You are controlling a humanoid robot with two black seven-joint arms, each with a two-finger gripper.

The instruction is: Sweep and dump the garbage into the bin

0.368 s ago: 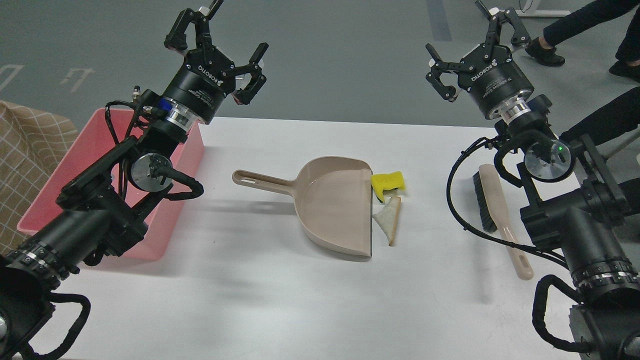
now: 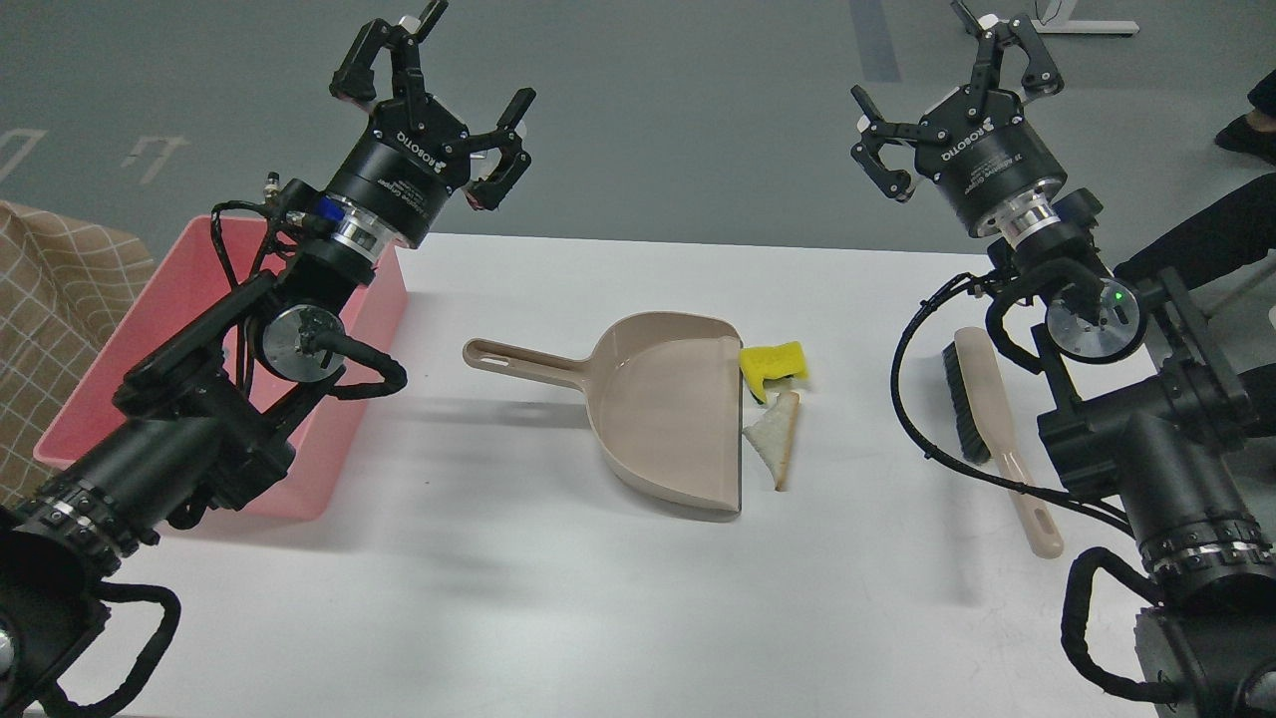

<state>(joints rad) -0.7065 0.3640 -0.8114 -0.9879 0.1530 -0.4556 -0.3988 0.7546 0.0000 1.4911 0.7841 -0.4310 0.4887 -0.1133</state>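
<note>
The garbage lies at the dustpan's open right edge: a yellow sponge piece (image 2: 774, 360) with green backing and a triangular white bread slice (image 2: 776, 435) just below it. The beige dustpan (image 2: 666, 411) lies mid-table, handle pointing left. The beige brush (image 2: 993, 435) with black bristles lies at the right, partly behind my right arm. The pink bin (image 2: 351, 329) stands at the left, largely hidden by my left arm. My left gripper (image 2: 431, 62) is open and empty, raised above the bin's far corner. My right gripper (image 2: 952, 72) is open and empty, raised beyond the table's far edge.
The white table (image 2: 558, 598) has its far edge running across the view, with grey floor beyond it. A checked beige cloth (image 2: 50, 289) lies at the far left beside the bin. A person's leg and shoe (image 2: 1246, 130) show at the far right.
</note>
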